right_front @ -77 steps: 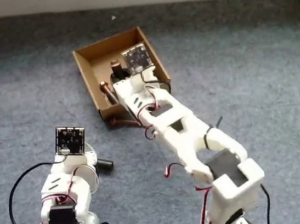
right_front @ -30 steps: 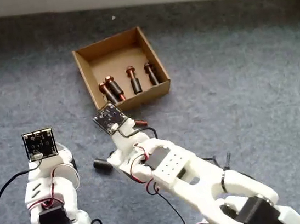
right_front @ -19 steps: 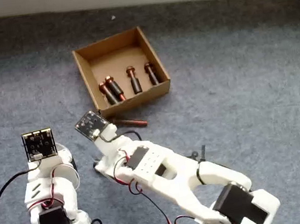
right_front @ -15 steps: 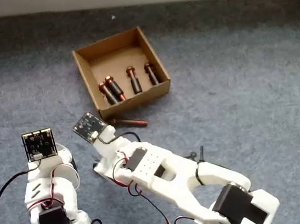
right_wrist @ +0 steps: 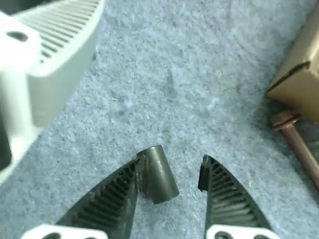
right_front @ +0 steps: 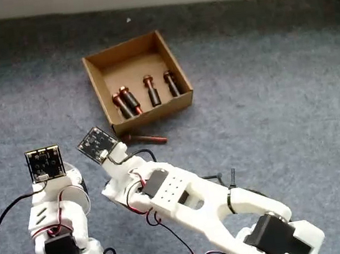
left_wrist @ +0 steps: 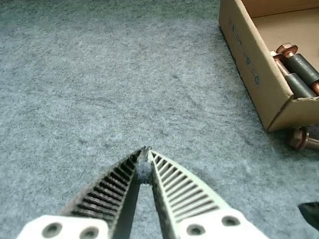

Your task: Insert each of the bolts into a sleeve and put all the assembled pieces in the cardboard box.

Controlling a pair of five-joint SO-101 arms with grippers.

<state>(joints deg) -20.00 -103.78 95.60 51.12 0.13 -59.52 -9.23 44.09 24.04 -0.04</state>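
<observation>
Though straddling the loose sleeve (right_wrist: 158, 174) on the carpet (right_wrist: 199, 74) with the right gripper (right_wrist: 172, 162) spread apart, not yet gripping, perhaps touching on one side. Holds the left gripper (left_wrist: 144, 155) pressed together on nothing. Looks to be at pick-up, with four assembled pieces (right_front: 146, 92) already in the cardboard box (right_front: 155, 112). Next: squeeze shut, lift, align with the bolt (right_front: 144, 138) beside the box.

Left arm (right_front: 60, 220): folded upright over its base at the near left, wrist pitched down. Left jaws pressed together, the ribbed tips meeting in a point. Right arm (right_front: 192, 199): laid out long and low from its base at the near right, slanting across toward the left arm, its wrist just beside it. Right jaws parted, a clear gap between the two ribbed tips, pointing downward.
</observation>
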